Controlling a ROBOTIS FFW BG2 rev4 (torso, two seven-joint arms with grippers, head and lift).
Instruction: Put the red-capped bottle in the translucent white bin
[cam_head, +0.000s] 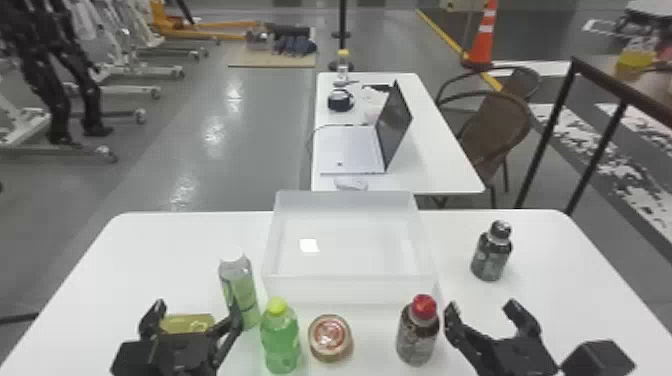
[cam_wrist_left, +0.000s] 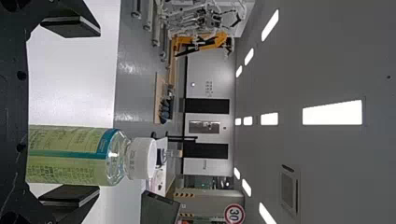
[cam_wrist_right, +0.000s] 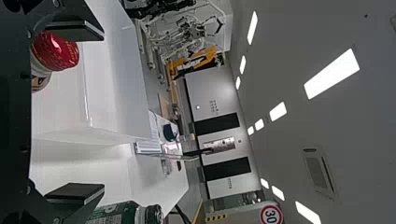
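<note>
Bin (cam_head: 350, 290), translucent white, sat at mid-tabletop (cam_head: 165, 245) against the far edge. Red-capped bottle (cam_head: 418, 335) stood upright outside it, just on the near side of its near wall, by the wall's right corner; that wall rose between bottle and bin floor.

Row leftward from the bottle: round tin (cam_head: 330, 337) with red-marked lid; green bottle (cam_head: 280, 340), yellow-green cap; white-capped bottle (cam_head: 240, 290), standing a little nearer the far edge, off the bin's left side. Yellow-green item (cam_head: 186, 324) lay partly hidden by the left gripper. Dark-capped bottle (cam_head: 491, 252) upright right of the bin, toward the far right corner. Second table (cam_head: 430, 160) beyond, with laptop (cam_head: 350, 150) and mouse (cam_head: 351, 183).

Right gripper (cam_head: 481, 306): fingers wide apart, clamped on nothing, one finger just beside the red-capped bottle's right side; contact could not be told. Left gripper (cam_head: 196, 307): fingers also wide apart, near the white-capped bottle; whether they touched it, unclear.
</note>
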